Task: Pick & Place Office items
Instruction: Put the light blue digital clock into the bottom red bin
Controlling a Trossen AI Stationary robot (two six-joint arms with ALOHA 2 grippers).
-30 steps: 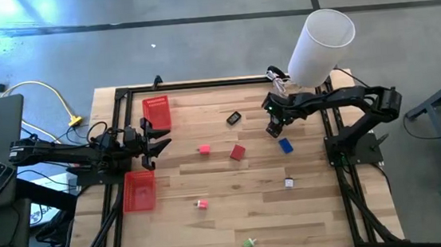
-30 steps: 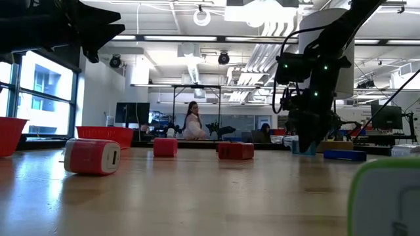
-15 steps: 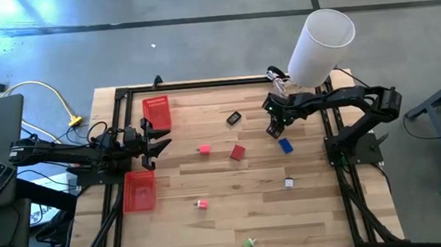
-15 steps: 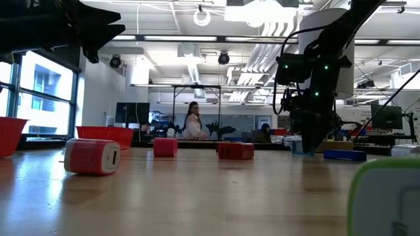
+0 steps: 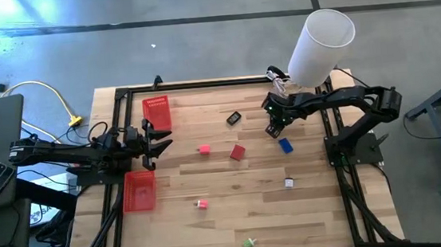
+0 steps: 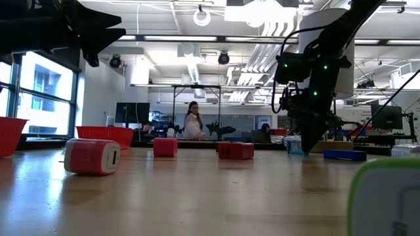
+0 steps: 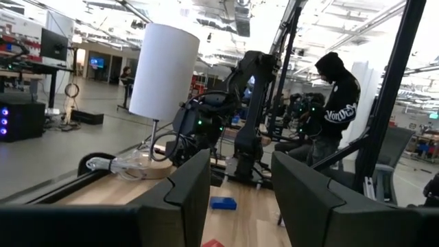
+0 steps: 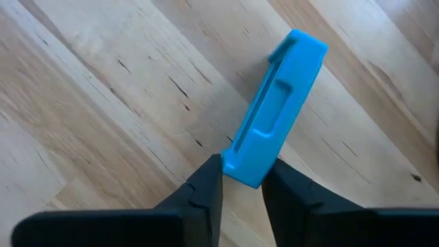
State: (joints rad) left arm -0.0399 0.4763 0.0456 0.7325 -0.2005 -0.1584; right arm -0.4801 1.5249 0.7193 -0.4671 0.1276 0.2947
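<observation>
My right gripper [image 5: 273,128] is at the table's far right, below the white cylinder, shut on a light-blue blocky piece [image 8: 274,110]; the piece also shows in the low view [image 6: 293,145]. My left gripper [image 5: 158,142] is open and empty, above the table's left side between the two red baskets. Loose on the table lie a black piece [image 5: 234,118], a pink piece [image 5: 204,150], a red block [image 5: 237,152], a blue piece [image 5: 285,144], a small white piece [image 5: 289,183], a pink-and-white piece [image 5: 202,204] and a green piece [image 5: 249,242]. My right gripper pinches the light-blue piece by its near end [image 8: 241,173] between its two fingers [image 8: 206,189]. The fingers point down at the table, and the piece sticks out sideways from between their tips. Whether it is clear of the wood, I cannot tell.
Two red mesh baskets stand at the left, one at the far side [image 5: 156,113] and one nearer [image 5: 139,190]. The big white cylinder [image 5: 319,47] stands at the far right corner. A black frame [image 5: 201,84] runs round the table. People show in the room beyond.
In the low view my right gripper and the light-blue piece have stayed where they were. The left arm has kept still.
</observation>
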